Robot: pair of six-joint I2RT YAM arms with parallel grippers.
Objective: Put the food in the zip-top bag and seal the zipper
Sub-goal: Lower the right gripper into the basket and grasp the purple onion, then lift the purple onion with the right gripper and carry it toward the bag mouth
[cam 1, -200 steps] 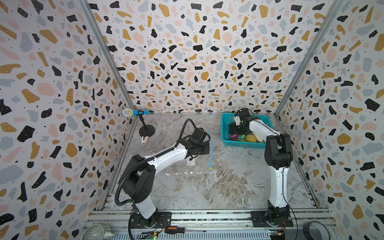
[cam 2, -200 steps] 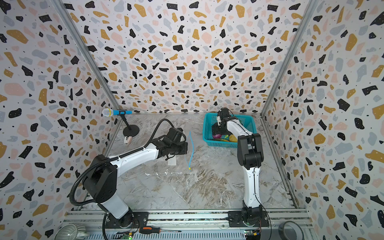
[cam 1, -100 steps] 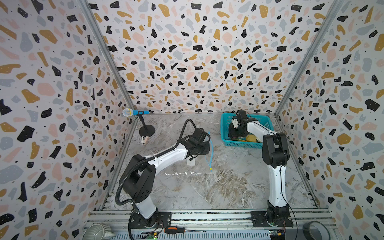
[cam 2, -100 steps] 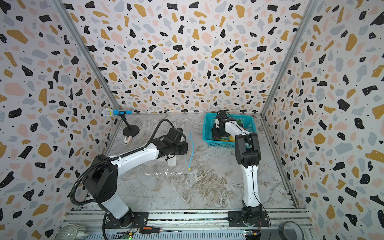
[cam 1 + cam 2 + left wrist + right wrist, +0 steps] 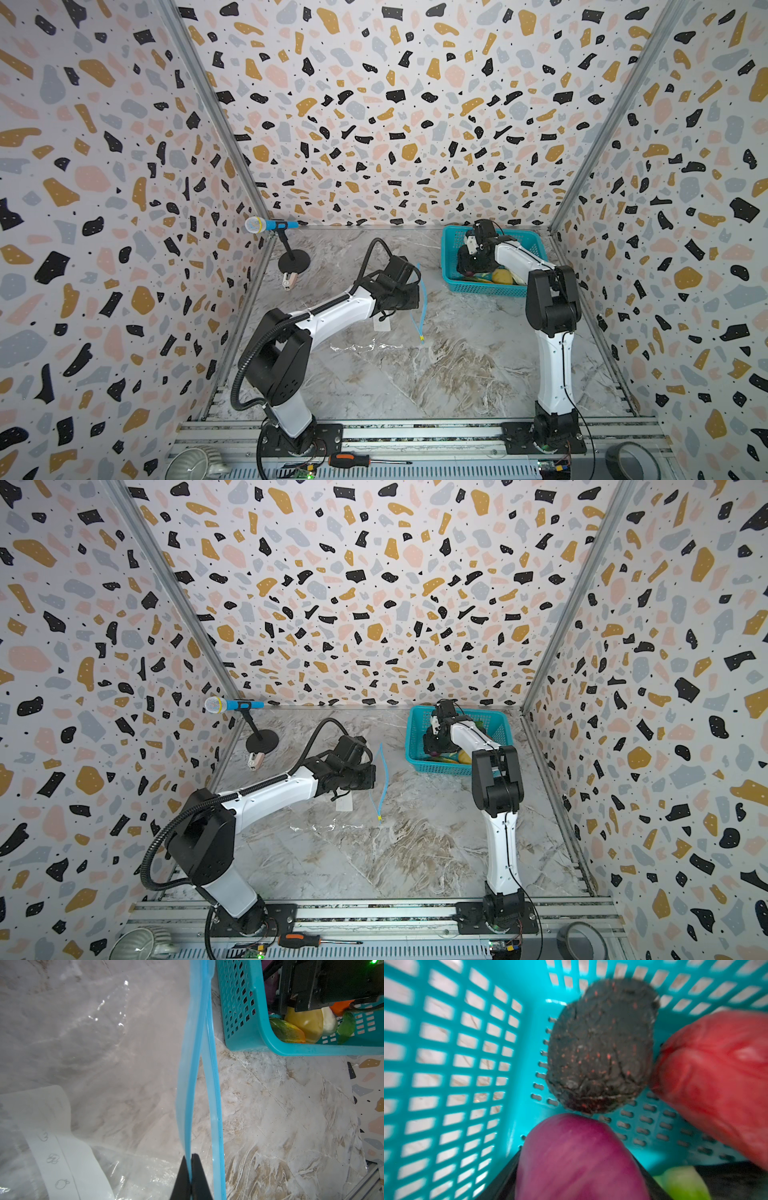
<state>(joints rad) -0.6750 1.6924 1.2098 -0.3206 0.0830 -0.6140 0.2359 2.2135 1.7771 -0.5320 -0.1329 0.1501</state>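
Left wrist view: the left jaws are pressed together on one lip of the zipper [image 5: 188, 1084], holding it apart from the other lip so the zip-top bag [image 5: 93, 1053] gapes (its white label shows through the crinkled film). The bag lies on the desk [image 5: 280, 1126] just beside the teal basket [image 5: 255, 1043]. In the right wrist view the right jaws sit inside the basket, closed against both sides of the purple onion [image 5: 577, 1159], with a dark speckled piece [image 5: 600, 1047] and the red pepper [image 5: 716, 1076] close by.
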